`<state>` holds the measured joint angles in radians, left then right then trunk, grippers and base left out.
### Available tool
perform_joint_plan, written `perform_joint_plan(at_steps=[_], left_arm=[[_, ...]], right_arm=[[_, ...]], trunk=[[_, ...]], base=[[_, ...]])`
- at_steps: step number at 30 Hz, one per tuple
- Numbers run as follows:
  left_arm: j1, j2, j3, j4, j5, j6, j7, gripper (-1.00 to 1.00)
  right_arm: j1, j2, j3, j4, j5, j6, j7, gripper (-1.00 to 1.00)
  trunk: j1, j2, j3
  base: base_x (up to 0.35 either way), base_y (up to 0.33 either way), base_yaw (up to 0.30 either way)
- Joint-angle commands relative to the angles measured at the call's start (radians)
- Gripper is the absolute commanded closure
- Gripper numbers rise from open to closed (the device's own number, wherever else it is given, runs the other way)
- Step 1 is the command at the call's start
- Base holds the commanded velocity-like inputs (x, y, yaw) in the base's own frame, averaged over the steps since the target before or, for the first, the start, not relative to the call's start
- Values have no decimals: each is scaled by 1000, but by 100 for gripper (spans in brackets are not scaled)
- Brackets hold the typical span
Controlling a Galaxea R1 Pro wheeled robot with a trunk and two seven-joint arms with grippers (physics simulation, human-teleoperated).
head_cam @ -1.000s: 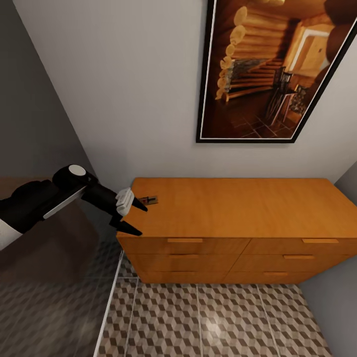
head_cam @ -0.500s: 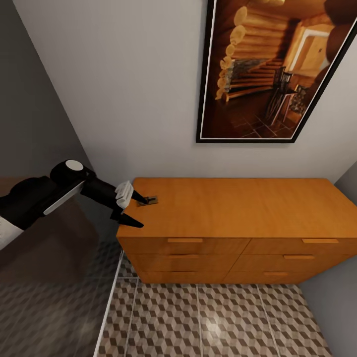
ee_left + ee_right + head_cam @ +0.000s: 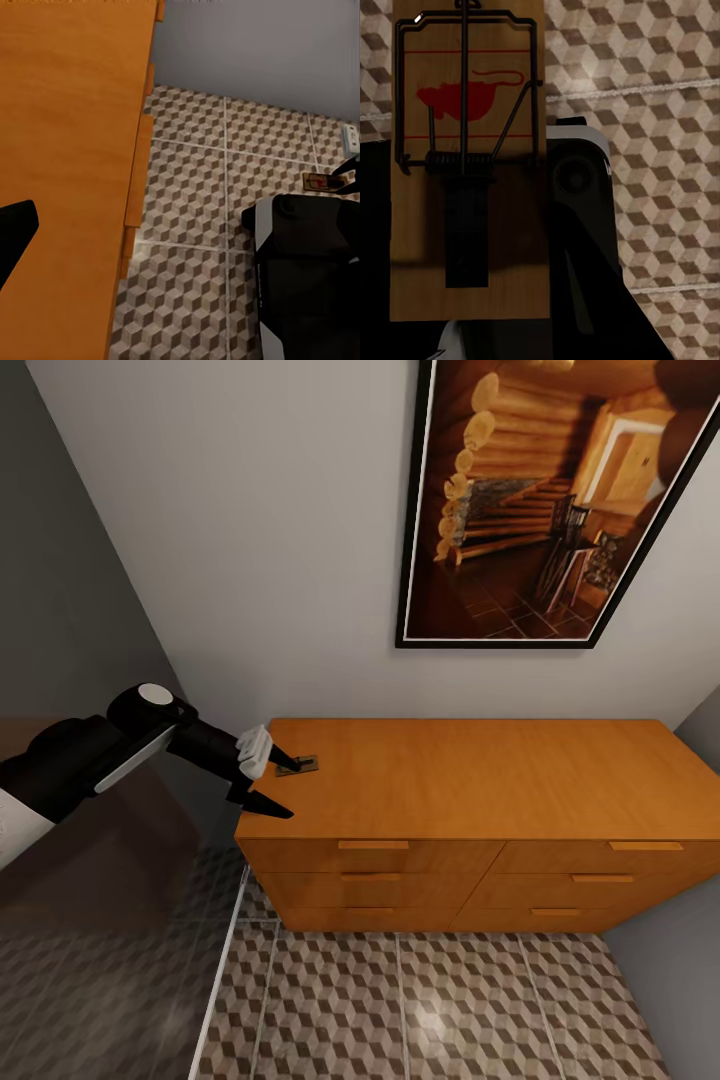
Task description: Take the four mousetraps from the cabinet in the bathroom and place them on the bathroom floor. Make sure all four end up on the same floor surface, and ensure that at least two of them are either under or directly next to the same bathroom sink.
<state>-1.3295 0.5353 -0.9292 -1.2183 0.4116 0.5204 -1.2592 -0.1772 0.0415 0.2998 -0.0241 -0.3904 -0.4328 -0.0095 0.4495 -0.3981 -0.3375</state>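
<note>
A small brown mousetrap (image 3: pixel 302 765) lies near the left end of the orange-brown cabinet (image 3: pixel 480 780) top. My left gripper (image 3: pixel 287 789) is open at that corner. Its upper black finger hovers above the trap's left end and its lower finger hangs over the cabinet's front edge. In the right wrist view a mousetrap (image 3: pixel 469 82) with a red mouse print and dark wire parts sits between the black fingers of my right gripper (image 3: pixel 472 225), which is shut on it above the bathroom floor (image 3: pixel 660 90). The same mousetrap (image 3: pixel 319 182) shows over the tiles beside my dark base (image 3: pixel 307 277). The sink is out of view.
A dark-framed picture of a log interior (image 3: pixel 560 500) hangs above the cabinet. A dark tinted glass panel (image 3: pixel 100 920) stands left of the cabinet, under my left arm. Cube-pattern tiles (image 3: pixel 420 1000) spread in front of the drawers. A grey wall closes the right side.
My left gripper has shifted slightly up and toward the wall, so its upper finger is now above the trap's left end. The trap and the cabinet have stayed put.
</note>
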Motion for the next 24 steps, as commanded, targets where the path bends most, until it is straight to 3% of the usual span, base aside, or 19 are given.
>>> perform_joint_plan(at_steps=[1, 14, 24], left_arm=[[-2, 0, -4, 0, 9, 10, 1, -100], [-2, -3, -6, 24, 9, 10, 1, -100], [-3, -5, -7, 34, 9, 10, 1, -100]], right_arm=[[-1, 0, 9, 1, -12, -4, 2, 100], [-1, 0, 9, 1, -12, -4, 2, 100], [-1, 0, 9, 1, -12, -4, 2, 100]], trunk=[[1, -2, -2], [1, -2, -2], [1, -2, -2]], base=[[0, 0, 0], [1, 0, 0], [107, 0, 0]])
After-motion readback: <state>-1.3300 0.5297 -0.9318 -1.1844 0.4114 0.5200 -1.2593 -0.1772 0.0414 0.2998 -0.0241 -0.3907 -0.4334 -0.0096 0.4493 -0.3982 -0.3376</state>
